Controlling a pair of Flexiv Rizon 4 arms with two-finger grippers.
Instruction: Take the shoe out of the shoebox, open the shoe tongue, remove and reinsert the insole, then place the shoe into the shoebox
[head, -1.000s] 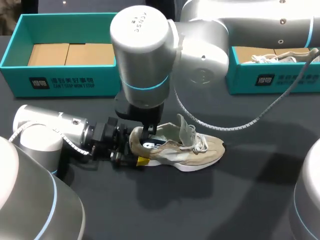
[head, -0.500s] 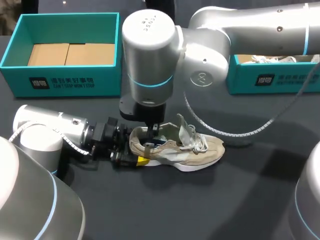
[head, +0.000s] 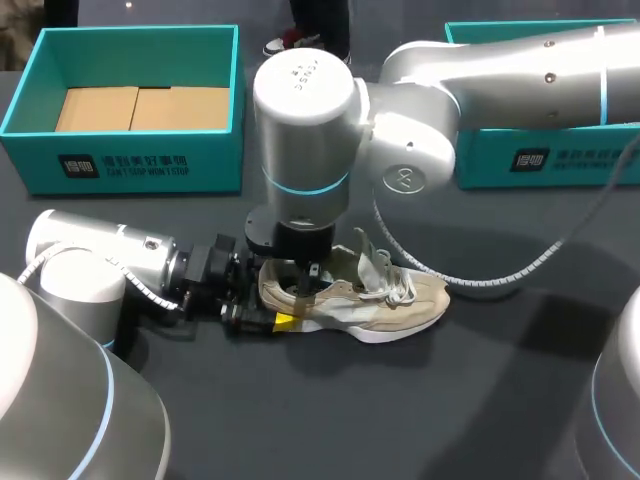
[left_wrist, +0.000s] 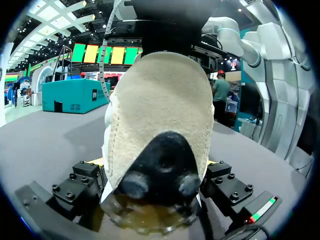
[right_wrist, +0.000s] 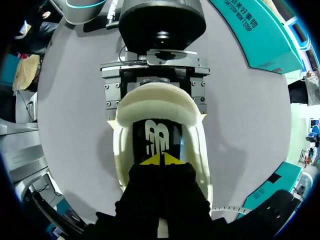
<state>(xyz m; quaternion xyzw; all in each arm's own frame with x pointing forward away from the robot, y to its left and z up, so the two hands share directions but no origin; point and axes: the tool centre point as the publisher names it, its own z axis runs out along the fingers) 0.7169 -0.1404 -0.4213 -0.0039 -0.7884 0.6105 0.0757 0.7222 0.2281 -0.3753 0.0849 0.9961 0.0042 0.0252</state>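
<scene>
Here, a teal shoebox (head: 130, 165) stands open at the upper left. Just left of centre, the left gripper (head: 266, 296) clamps the heel of the shoe (head: 390, 300) from both sides, likely to steady it on its sole. From above, the right gripper (right_wrist: 162, 159) dips into the shoe's mouth. Its tips are pressed together on the insole (right_wrist: 156, 135), seemingly to seat it. In the head view its arm hides the insole and cuts off the second box (head: 530, 160) at upper right.
</scene>
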